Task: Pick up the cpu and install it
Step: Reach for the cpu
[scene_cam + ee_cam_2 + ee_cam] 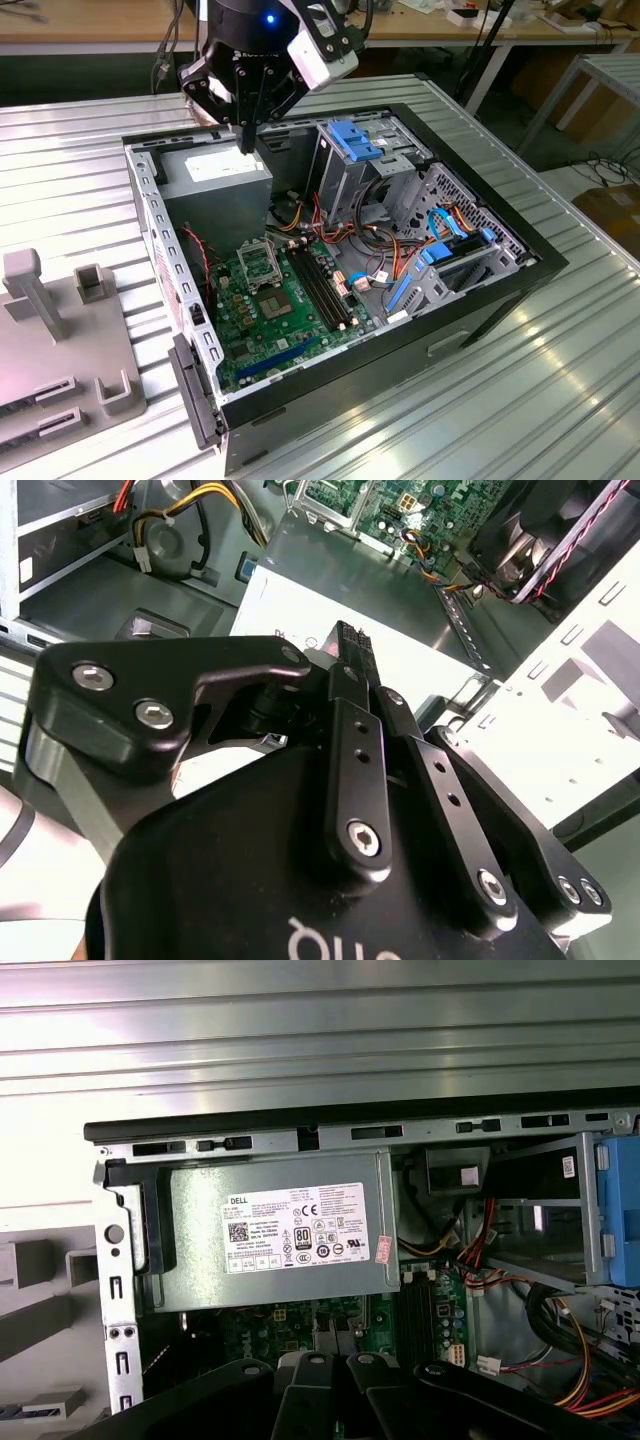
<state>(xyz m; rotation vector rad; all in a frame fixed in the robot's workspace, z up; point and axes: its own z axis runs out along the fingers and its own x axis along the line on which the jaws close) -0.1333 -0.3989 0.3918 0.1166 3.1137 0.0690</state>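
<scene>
So the gripper (247,138) hangs over the power supply (215,188) with its fingers pinched right together and, as far as we can see, nothing between them. What we take for the cpu (272,300) lies flat on the green board (245,347), well below the fingertips and toward the near edge of the exterior view, in the socket (259,262). It's a small silvery square with a darker rim, so there's no long axis to line up with.

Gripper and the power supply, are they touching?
Cannot tell: in the exterior view the gripper overlaps the power supply; neither contact nor gap shows plainly.
</scene>
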